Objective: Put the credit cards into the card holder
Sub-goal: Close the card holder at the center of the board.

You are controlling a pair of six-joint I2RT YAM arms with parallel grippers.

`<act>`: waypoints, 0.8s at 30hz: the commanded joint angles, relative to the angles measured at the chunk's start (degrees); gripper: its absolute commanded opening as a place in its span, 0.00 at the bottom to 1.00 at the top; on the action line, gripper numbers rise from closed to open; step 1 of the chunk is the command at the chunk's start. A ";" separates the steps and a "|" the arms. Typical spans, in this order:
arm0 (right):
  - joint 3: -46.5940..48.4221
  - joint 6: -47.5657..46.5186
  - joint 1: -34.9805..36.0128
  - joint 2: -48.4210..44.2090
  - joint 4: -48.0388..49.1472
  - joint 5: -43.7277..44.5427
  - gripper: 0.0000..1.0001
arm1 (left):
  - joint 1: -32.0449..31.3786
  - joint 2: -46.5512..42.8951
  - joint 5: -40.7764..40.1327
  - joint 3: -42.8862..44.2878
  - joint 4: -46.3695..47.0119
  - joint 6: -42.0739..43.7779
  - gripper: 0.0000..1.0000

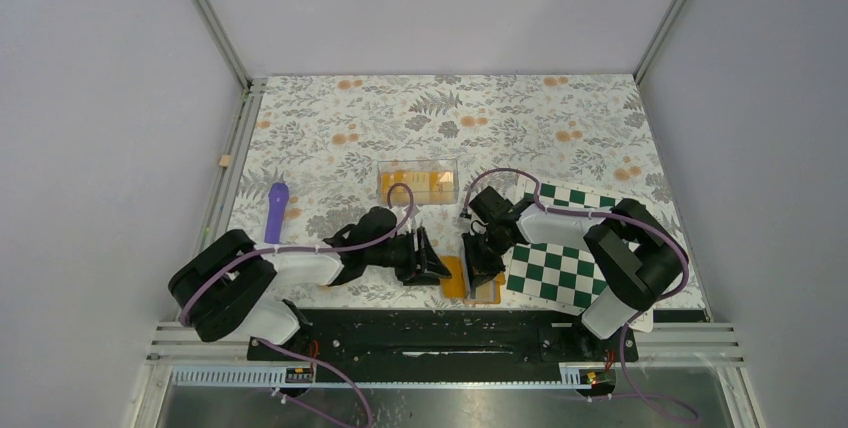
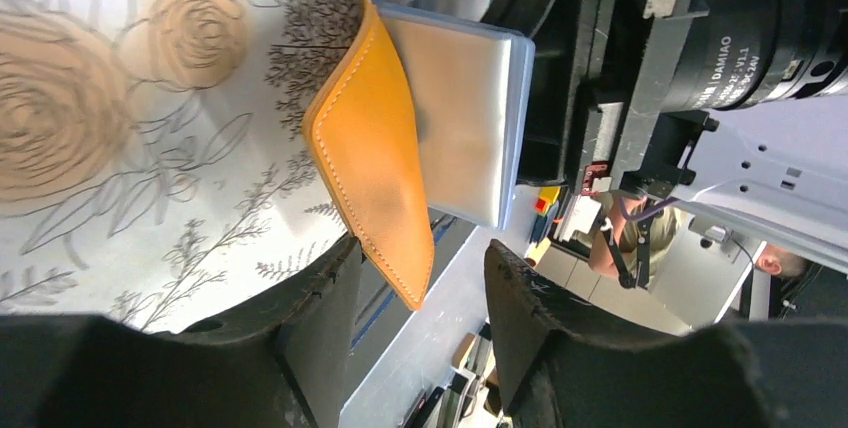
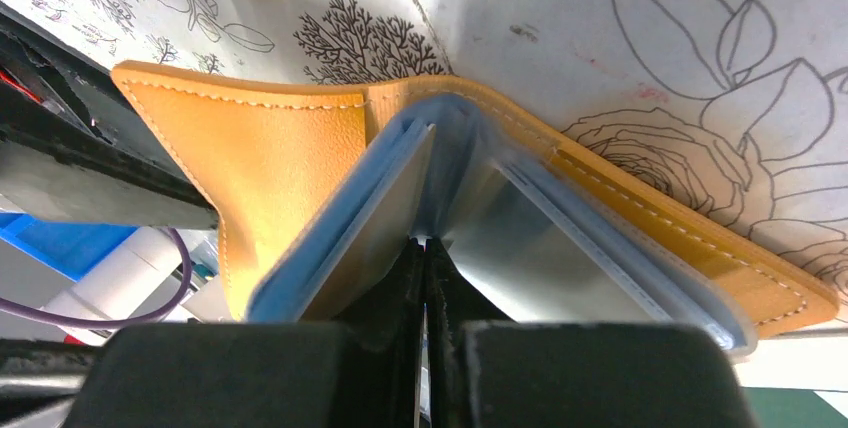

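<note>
The right claw (image 3: 425, 248) was pressed shut, its tips in the fold between the blue pockets of the one card holder (image 3: 290, 148). The holder lay open at the desk's (image 1: 560, 118) near edge, spread sideways, its left orange flap raised. The left claw (image 2: 422, 246) stood apart around that flap's corner, not clamping it. The credit cards (image 1: 418, 184) sat well behind in one clear box (image 1: 450, 163), their number unreadable. One chequered board (image 1: 560, 273) lay just right; one purple object (image 1: 277, 210) lay far left.

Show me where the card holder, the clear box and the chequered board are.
card holder (image 2: 375, 148): left wrist view, orange outer cover.
clear box (image 1: 420, 164): top view, far rim.
chequered board (image 1: 555, 273): top view, near part.
</note>
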 commanded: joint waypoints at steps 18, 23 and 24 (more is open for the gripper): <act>-0.92 -1.53 0.53 2.31 0.58 2.81 0.03 | -4.69 2.03 0.60 6.51 10.67 0.43 0.49; -0.76 -1.57 0.53 2.17 0.46 2.69 0.03 | -5.75 2.30 -6.26 10.79 -7.92 6.67 0.49; -0.75 -1.46 0.56 2.00 0.41 2.59 0.03 | -5.97 2.51 -7.35 11.31 -9.57 7.35 0.48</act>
